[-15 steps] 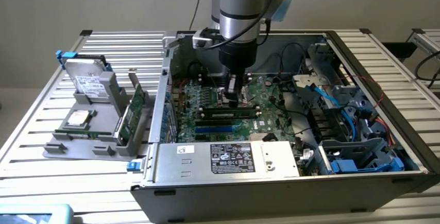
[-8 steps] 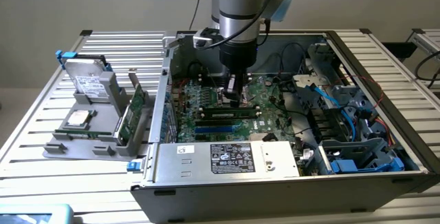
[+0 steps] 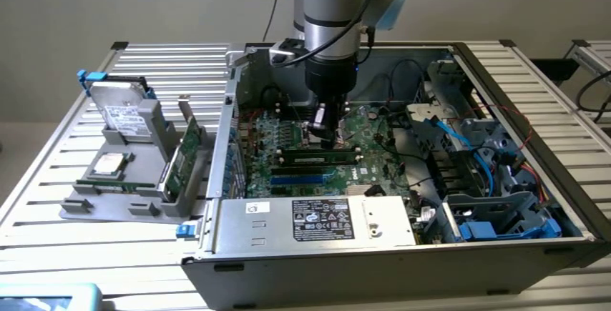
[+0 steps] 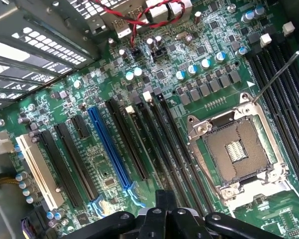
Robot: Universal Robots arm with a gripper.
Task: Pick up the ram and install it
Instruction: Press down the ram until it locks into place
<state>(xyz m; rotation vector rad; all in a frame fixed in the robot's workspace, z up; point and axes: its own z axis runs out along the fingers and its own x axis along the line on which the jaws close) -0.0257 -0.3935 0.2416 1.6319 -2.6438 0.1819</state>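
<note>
The ram (image 3: pixel 320 159), a long thin stick with dark chips, lies along a slot on the green motherboard (image 3: pixel 373 129) inside the open computer case. My gripper (image 3: pixel 328 141) hangs straight down over the ram's middle, fingers shut, its tip at or just above the stick's upper edge; I cannot tell whether they touch. In the wrist view my shut gripper (image 4: pixel 164 211) sits over the long black memory slots (image 4: pixel 154 144), next to the bare processor socket (image 4: pixel 236 152).
A silver power supply (image 3: pixel 315 218) closes the case's front. Drive cages and blue and black cables (image 3: pixel 477 161) crowd the exterior view's right. Outside the case, at the exterior view's left, a grey holder (image 3: pixel 129 182) carries a hard drive (image 3: pixel 119 111) and a wider green card (image 3: pixel 183 157).
</note>
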